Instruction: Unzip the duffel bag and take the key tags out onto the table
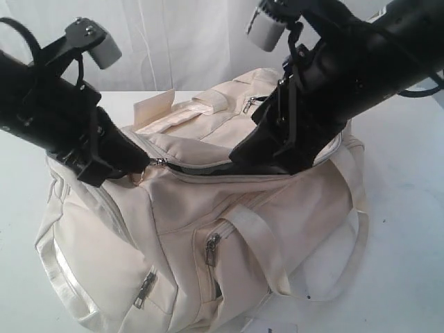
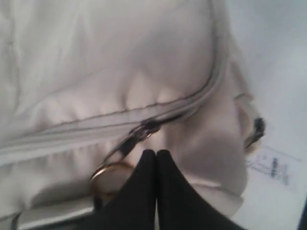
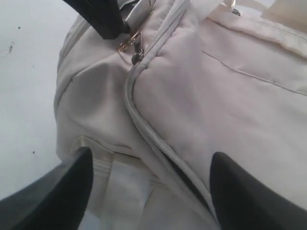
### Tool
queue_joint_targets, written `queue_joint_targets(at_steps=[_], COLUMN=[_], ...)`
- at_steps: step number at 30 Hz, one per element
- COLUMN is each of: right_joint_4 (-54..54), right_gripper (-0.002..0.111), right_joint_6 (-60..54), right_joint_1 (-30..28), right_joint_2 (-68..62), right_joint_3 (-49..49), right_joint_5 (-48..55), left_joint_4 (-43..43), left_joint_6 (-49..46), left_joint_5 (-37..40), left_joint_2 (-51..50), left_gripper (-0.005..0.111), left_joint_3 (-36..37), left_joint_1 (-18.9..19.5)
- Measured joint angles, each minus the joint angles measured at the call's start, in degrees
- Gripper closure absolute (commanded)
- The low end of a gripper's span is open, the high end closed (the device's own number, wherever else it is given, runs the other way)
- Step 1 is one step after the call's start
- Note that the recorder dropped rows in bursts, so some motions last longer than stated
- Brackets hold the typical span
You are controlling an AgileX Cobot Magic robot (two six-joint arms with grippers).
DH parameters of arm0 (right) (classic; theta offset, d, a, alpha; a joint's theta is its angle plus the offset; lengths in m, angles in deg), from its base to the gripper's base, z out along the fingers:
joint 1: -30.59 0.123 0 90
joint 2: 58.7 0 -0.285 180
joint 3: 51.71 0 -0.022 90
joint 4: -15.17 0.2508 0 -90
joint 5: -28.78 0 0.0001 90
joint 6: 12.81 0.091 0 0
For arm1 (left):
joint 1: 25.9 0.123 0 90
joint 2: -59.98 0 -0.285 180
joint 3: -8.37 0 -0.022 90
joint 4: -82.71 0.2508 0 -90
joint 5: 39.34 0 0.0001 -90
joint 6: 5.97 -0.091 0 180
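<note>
The duffel bag (image 1: 208,229) sits on the white desk (image 1: 409,208), directly beneath both tools. The left tool (image 2: 156,154) has its tips pressed together, just beside a metal zipper pull (image 2: 143,131) at the bag's end. Farther along, the right tool (image 3: 151,155) stands spread wide astride the partly open main zipper (image 3: 154,140).

The left arm (image 1: 48,104) enters the exterior view from 9 o'clock and slopes down toward 4 o'clock. The left end effector (image 2: 156,153) points the same way, its two black fingers (image 2: 139,191) pressed flat together with the tips meeting. The right arm (image 1: 374,55) comes in from 2 o'clock and angles steeply down toward 8 o'clock. The right end effector (image 3: 151,155) has its dark fingers (image 3: 57,191) spread wide apart, nothing between them gripped.
</note>
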Motion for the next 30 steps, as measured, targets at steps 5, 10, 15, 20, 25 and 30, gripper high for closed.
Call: queue_joint_targets(at_steps=[5, 10, 15, 20, 25, 30], right_joint_4=[0.0, -0.1, -0.1, -0.1, -0.1, -0.1], right_gripper=[0.043, 0.043, 0.043, 0.042, 0.040, 0.040], right_joint_6=[-4.8, -6.1, -6.2, -7.4, -8.5, -8.6], right_joint_1=[1.8, 3.0, 3.2, 3.3, 4.6, 6.2], right_joint_2=[-1.4, -2.5, -2.6, -3.0, -4.7, -6.8], right_joint_3=[1.9, 2.5, 2.5, 2.5, 2.5, 2.5], right_joint_5=[-3.8, -7.7, -10.1, -10.4, -10.5, -12.5], left_joint_4=[-14.9, -16.6, -16.8, -16.8, -16.8, -16.5], left_joint_6=[-12.8, -15.6, -20.8, -21.8, -23.2, -23.9], left_joint_5=[10.3, 12.4, 13.9, 14.2, 14.8, 15.7], left_joint_2=[-4.5, -4.9, -5.1, -6.0, -9.7, -11.7], left_gripper=[0.107, 0.099, 0.061, 0.046, 0.046, 0.049], left_joint_3=[-4.4, -5.7, -5.7, -5.7, -5.7, -5.7], left_joint_1=[7.9, 11.7, 11.7, 11.7, 11.7, 11.7])
